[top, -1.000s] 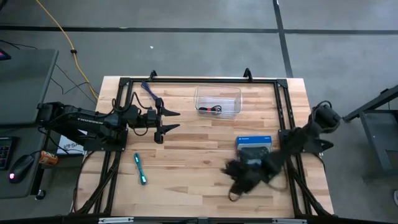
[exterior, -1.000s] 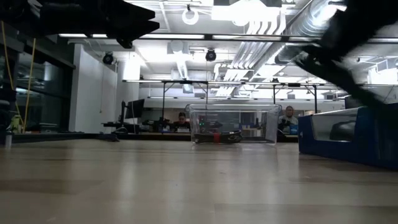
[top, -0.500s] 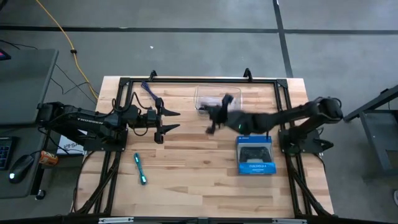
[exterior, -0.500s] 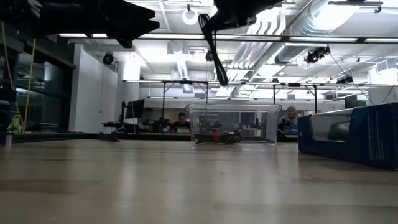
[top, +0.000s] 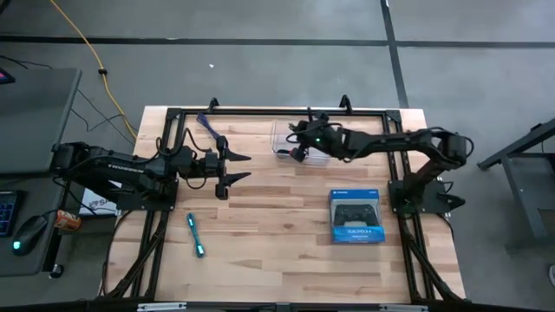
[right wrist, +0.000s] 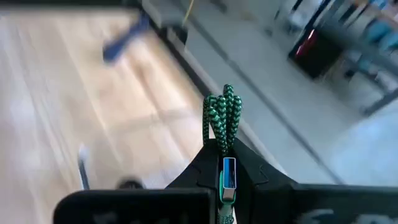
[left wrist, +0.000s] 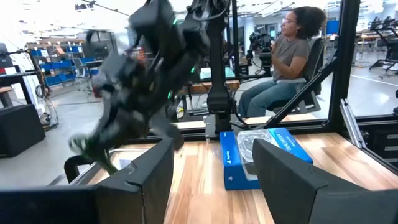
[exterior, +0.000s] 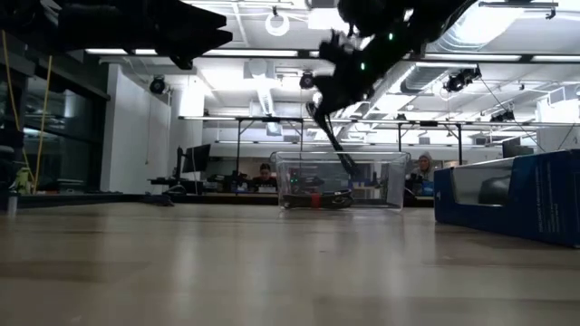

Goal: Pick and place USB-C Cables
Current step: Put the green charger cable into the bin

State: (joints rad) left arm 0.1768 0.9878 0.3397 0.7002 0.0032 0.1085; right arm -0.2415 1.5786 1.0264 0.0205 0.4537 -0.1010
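My right gripper hangs over the clear tub near the table's far edge, shut on the green braided cable. In the low view that cable dangles from the gripper toward the tub. A black cable with a red band lies on the tub's floor. The purple cable lies flat by the far-left corner, and the cyan cable lies flat near the left front. My left gripper waits open above the table's left half. My right gripper pinches the green cable bundle between its two fingers, at the part next to the plug. The looped braided end sticks out past the fingertips. The cable is lifted clear and, in the low view, hangs slack below the gripper above the tub.
The blue box picturing a game controller lies flat on the table's right side, also seen past my left fingers. A black frame runs along the table's edges. A person sits beyond the table. Bare wood lies in the table's middle and front.
My right gripper, carrying the green cable, swung fast from in front of the blue box at the table's near right toward the far edge and left, and now hangs over the tub. The cable dangles lower toward the tub.
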